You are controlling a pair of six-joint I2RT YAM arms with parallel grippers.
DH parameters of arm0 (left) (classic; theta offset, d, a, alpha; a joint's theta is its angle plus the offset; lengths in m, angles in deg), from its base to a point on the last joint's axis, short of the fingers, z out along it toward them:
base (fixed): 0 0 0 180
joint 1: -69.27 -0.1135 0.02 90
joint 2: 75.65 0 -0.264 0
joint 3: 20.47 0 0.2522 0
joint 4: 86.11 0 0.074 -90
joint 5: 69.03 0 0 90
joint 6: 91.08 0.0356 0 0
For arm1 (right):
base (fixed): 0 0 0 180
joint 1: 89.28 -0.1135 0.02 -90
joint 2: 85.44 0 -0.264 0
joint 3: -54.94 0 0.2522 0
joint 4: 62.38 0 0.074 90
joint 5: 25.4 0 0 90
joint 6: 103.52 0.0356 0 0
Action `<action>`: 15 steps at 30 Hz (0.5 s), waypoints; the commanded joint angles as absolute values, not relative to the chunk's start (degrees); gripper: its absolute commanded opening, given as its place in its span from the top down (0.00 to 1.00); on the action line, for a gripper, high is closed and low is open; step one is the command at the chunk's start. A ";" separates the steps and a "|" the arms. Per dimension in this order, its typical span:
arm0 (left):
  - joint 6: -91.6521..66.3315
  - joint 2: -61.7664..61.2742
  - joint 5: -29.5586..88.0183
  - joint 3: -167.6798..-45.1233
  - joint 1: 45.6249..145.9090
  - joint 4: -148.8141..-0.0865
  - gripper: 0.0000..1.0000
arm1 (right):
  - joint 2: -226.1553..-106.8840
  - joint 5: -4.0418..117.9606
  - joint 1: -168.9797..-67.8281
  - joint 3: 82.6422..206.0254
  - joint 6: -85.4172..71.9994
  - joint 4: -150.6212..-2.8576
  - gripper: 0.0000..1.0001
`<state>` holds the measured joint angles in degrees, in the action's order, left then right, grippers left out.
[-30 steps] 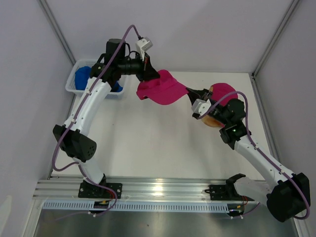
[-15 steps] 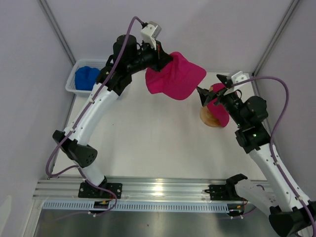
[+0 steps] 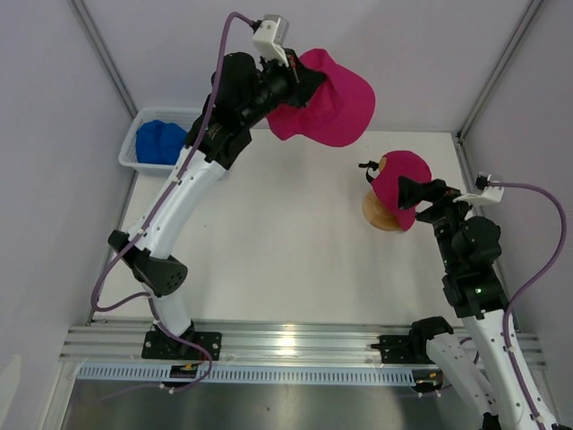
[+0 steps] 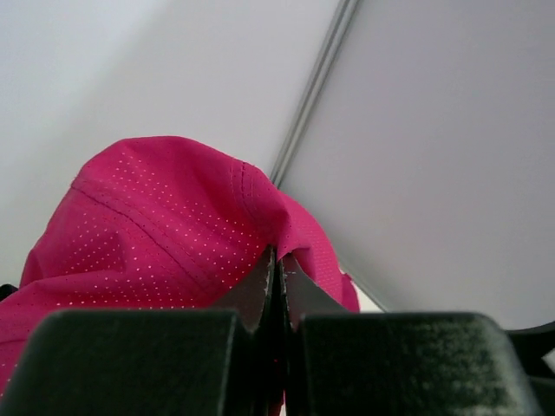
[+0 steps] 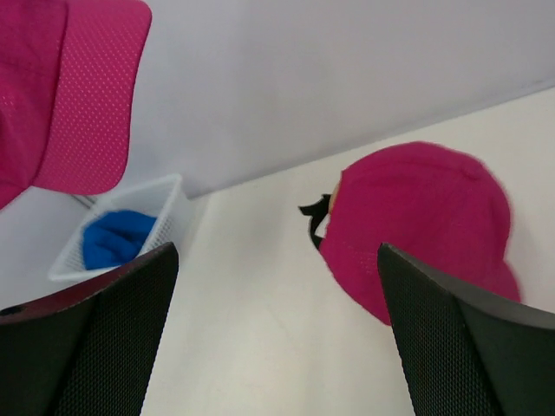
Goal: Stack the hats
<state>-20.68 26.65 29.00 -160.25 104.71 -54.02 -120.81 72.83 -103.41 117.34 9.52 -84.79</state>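
Hanging high above the far side of the table [image 3: 269, 242], a pink cap [image 3: 333, 100] is pinched by the left gripper [image 3: 303, 82], whose jaws are closed tight on a fold of its dotted fabric. The left wrist view shows the two fingers [image 4: 257, 290] pressed together with cloth caught between them. This cap touches nothing else. A second pink cap [image 3: 405, 172] sits over a round wooden stand [image 3: 376, 218] on the right part of the table, its crown covering the top of the stand. The right gripper [image 3: 421, 193] is close beside that cap on the near right, aimed toward it, with its jaws spread wide and nothing between them. At the far left corner stands a white mesh basket [image 3: 128, 154], and inside it lies a crumpled mass of blue cap [image 3: 159, 141] fabric. Whether that is one cap or more cannot be told. The right wrist view shows the same basket [image 5: 173, 198], with the blue fabric filling much of its floor.
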 commanded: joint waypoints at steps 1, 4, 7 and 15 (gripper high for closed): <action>-21.74 27.88 28.44 -163.78 108.11 -56.35 0.99 | -118.40 68.67 -102.46 107.86 24.95 -71.01 0.01; -21.91 28.23 28.88 -163.96 109.52 -56.26 0.99 | -119.09 63.65 -102.37 103.78 29.96 -57.10 0.00; -22.96 28.15 29.93 -163.78 110.22 -56.26 0.99 | -122.43 63.11 -102.20 105.08 31.12 -52.86 0.01; -23.58 26.92 30.20 -161.59 110.84 -57.67 0.99 | -120.86 67.41 -102.20 106.23 35.34 -50.21 0.01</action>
<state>-22.23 28.44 30.07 -161.32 110.63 -54.46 -122.91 64.85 -102.40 104.18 31.47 -56.13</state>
